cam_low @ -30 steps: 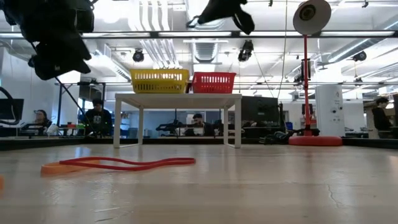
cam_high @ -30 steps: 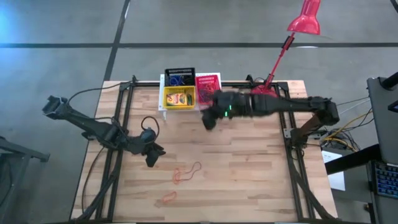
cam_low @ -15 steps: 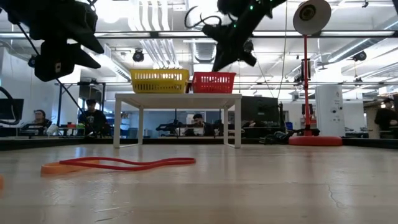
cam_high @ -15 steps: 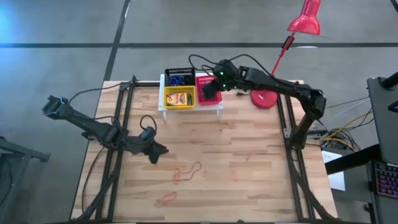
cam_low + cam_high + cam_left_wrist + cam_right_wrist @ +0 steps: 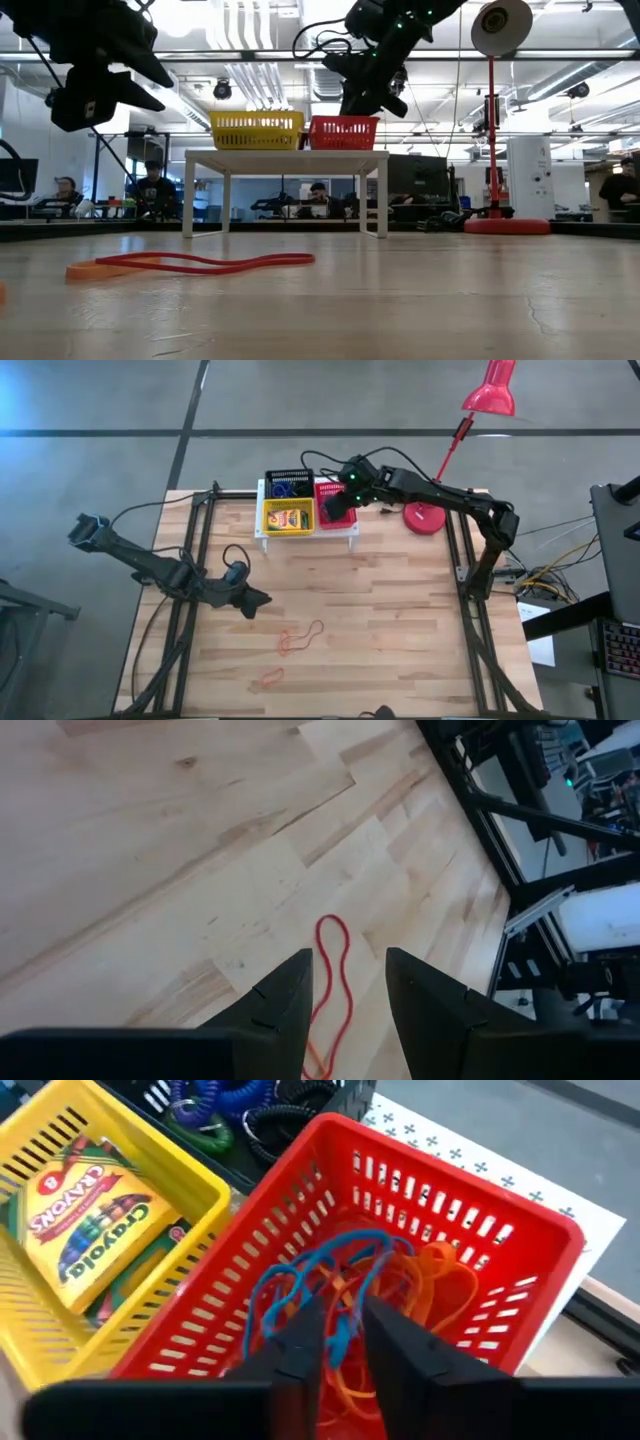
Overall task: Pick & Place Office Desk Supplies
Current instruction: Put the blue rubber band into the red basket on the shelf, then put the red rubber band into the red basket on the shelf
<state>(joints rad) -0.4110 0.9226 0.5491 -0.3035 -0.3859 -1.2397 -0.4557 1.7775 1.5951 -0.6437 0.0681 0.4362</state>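
right wrist view: we see the right gripper (image 5: 343, 1330) poised over the red basket (image 5: 500, 1260), its two dark fingers (image 5: 395, 1342) only a narrow gap apart, a blue band (image 5: 300, 1280) running between them. we cannot tell whether they still pinch that band or have let it go. under them the basket holds a tangle of blue and orange rubber bands (image 5: 430, 1280). beside it, at the left of the frame, the yellow basket (image 5: 205, 1185) holds crayon boxes (image 5: 85, 1220), and at the upper edge the black basket (image 5: 330, 1105) holds blue, green and black coiled loops (image 5: 225, 1098). all three baskets sit on a white perforated stand (image 5: 470, 1165).

in the high view this group sits at the upper middle of the frame, with the right gripper (image 5: 340, 508) over the red basket (image 5: 330, 490) and the red lamp (image 5: 425, 518) just right of it.

in the left wrist view, the left gripper (image 5: 348, 992) hovers above the wood table (image 5: 150, 870), its fingers apart and holding nothing, with a red band (image 5: 335, 945) lying on the boards beyond them. in the high view the left gripper (image 5: 252, 600) is at left of centre, near the red bands (image 5: 300, 638), with an orange band (image 5: 266, 680) lower down.
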